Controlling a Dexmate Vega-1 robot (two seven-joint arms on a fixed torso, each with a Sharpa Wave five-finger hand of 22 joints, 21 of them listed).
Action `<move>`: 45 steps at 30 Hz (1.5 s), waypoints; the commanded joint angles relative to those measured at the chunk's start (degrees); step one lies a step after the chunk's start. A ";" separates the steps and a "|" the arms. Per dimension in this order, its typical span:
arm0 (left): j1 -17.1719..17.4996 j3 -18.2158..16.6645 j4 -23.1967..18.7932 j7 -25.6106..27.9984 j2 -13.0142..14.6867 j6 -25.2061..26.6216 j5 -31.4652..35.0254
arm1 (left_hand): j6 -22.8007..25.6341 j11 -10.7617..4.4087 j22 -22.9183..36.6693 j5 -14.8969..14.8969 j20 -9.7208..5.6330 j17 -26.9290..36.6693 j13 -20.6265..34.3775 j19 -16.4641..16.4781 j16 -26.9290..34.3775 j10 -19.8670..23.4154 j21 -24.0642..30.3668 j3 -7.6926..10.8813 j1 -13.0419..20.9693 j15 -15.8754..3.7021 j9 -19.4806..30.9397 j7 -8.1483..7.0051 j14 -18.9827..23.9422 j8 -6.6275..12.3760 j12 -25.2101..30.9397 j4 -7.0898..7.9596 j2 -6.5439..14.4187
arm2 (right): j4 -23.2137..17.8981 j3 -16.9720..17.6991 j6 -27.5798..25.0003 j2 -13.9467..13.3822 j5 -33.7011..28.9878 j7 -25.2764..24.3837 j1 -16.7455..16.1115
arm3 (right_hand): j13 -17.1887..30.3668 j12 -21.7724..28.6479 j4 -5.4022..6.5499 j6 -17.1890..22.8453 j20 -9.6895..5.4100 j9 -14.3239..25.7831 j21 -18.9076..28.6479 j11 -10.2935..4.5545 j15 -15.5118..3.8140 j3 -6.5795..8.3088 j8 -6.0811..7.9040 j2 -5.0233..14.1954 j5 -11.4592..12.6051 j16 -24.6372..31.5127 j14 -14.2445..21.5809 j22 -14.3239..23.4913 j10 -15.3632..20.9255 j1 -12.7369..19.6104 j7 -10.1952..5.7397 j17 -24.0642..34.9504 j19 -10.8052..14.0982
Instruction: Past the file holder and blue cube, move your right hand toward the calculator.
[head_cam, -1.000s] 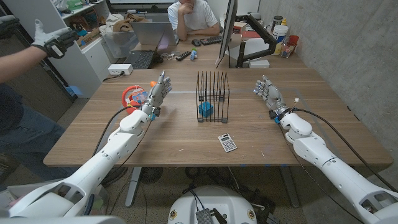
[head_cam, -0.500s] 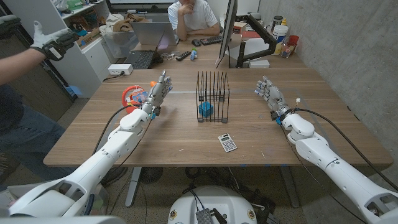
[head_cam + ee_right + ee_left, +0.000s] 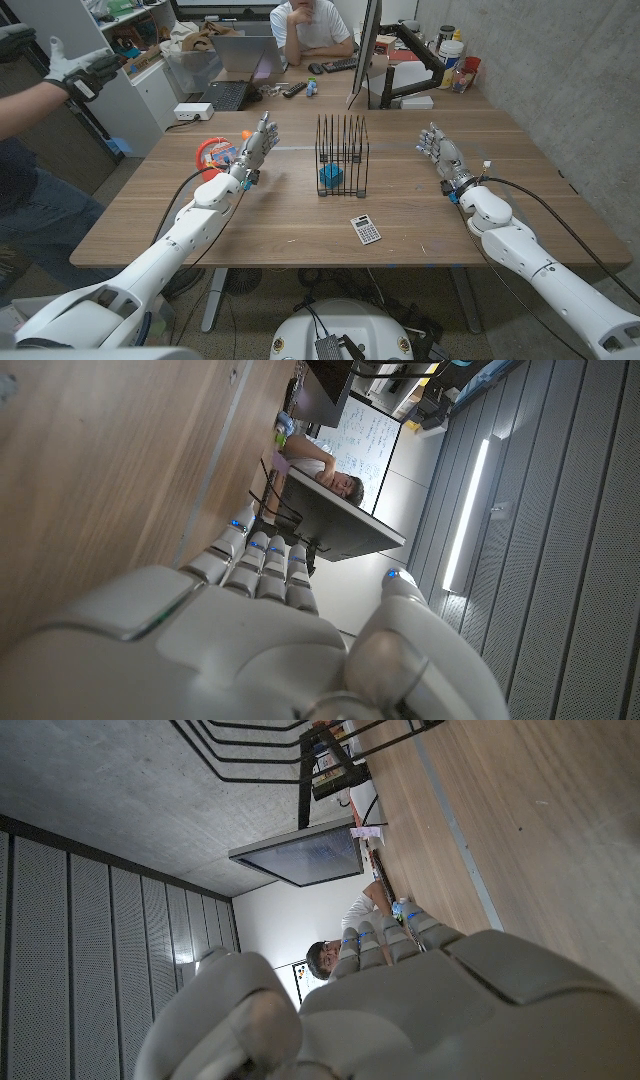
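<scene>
Wooden table (image 3: 300, 215): right robot hand (image 3: 440, 153) apparently empty, calculator (image 3: 366, 230) apart.

The file holder (image 3: 342, 153) stands at the worktop's (image 3: 300, 215) centre with the cube (image 3: 331, 175) inside it. The calculator (image 3: 366, 230) lies below it in frame. Left hand (image 3: 255, 148) left of the holder, right hand (image 3: 443, 158) right.

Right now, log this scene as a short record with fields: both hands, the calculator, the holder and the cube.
right hand: raised at the table's right side, fingers apart, holding nothing
left hand: raised beside the red-and-white object, holding nothing
calculator: flat near the table's front edge, untouched
file holder: black wire, upright, mid-table
blue cube: inside the holder
</scene>
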 commanded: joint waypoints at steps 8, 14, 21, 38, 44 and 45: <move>-1.01 0.57 0.82 -0.56 -0.33 0.46 0.33 | -0.02 -0.16 0.09 0.09 -0.24 0.19 0.26 -0.70 -0.13 0.00 0.02 -0.25 0.34 -0.22 0.11 -0.10 -0.72 0.18 0.23 -0.02 0.58 | -3.82 2.09 2.21 -2.22 -0.15 -0.85 -5.02 | 0.17 0.41 -0.38 0.26 -0.89 0.19 -0.38 -0.20 0.26 -0.05 0.02 0.53 0.36 0.17 0.39 0.11 0.78 0.17 -0.53 0.25 -0.08; -0.94 0.48 0.35 -0.21 -0.10 0.70 0.45 | -0.01 -0.33 0.10 0.08 -0.28 0.19 0.27 -0.81 -0.12 0.06 0.03 -0.30 0.41 -0.22 0.12 -0.15 -0.72 0.17 0.26 -0.02 0.67 | -4.77 2.74 4.48 -2.44 -0.46 -0.55 -6.77 | 0.17 0.51 -0.47 0.49 -0.84 0.19 -0.50 -0.41 0.14 -0.05 0.09 0.55 0.36 0.22 0.61 0.11 1.07 0.24 -0.66 0.24 0.16; -1.23 0.60 0.73 -0.27 -0.32 0.78 0.48 | 0.03 -0.36 0.10 0.05 -0.30 0.19 0.27 -0.93 -0.12 0.01 0.04 -0.35 0.50 -0.17 0.12 -0.17 -0.77 0.18 0.25 -0.03 0.77 | -5.28 3.49 6.97 -2.27 -0.02 0.17 -8.71 | 0.18 0.62 -0.60 0.86 -0.90 0.20 -0.59 -0.67 -0.17 -0.06 0.17 0.60 0.35 0.34 1.09 0.12 1.44 0.33 -0.97 0.22 0.87; -2.06 1.24 1.11 -0.25 -0.84 1.22 0.99 | 0.03 -0.32 0.10 0.00 -0.15 0.19 0.28 -1.10 -0.11 0.05 0.11 -0.47 0.74 -0.13 0.13 -0.18 -0.84 0.15 0.27 -0.07 0.99 | -5.07 4.02 11.94 -0.91 -1.43 0.41 -10.75 | 0.20 0.94 -0.91 1.94 -0.68 0.23 -0.84 -1.27 -0.51 -0.01 0.43 0.77 0.35 0.56 2.20 0.13 2.54 0.60 -1.67 0.19 2.03; -2.11 1.37 0.54 0.10 -0.65 1.73 1.25 | 0.06 -0.36 0.11 -0.02 -0.08 0.19 0.28 -1.19 -0.11 0.01 0.11 -0.51 0.82 -0.15 0.13 -0.21 -0.87 0.15 0.26 -0.08 1.06 | -4.75 4.25 14.44 -0.29 -2.07 0.55 -11.48 | 0.20 1.04 -1.04 2.34 -0.68 0.23 -0.94 -1.48 -0.67 -0.03 0.51 0.73 0.34 0.61 2.57 0.14 2.93 0.70 -2.08 0.17 2.40; -2.10 1.37 0.44 0.16 -0.62 1.79 1.28 | 0.10 -0.38 0.11 -0.03 -0.07 0.19 0.28 -1.20 -0.10 -0.01 0.12 -0.53 0.85 -0.15 0.13 -0.23 -0.87 0.17 0.25 -0.08 1.09 | -4.66 4.34 15.03 -0.07 -2.36 0.34 -11.66 | 0.20 1.07 -1.08 2.44 -0.73 0.23 -0.96 -1.74 -0.75 -0.03 0.53 0.72 0.34 0.63 2.70 0.14 3.04 0.74 -2.15 0.17 2.51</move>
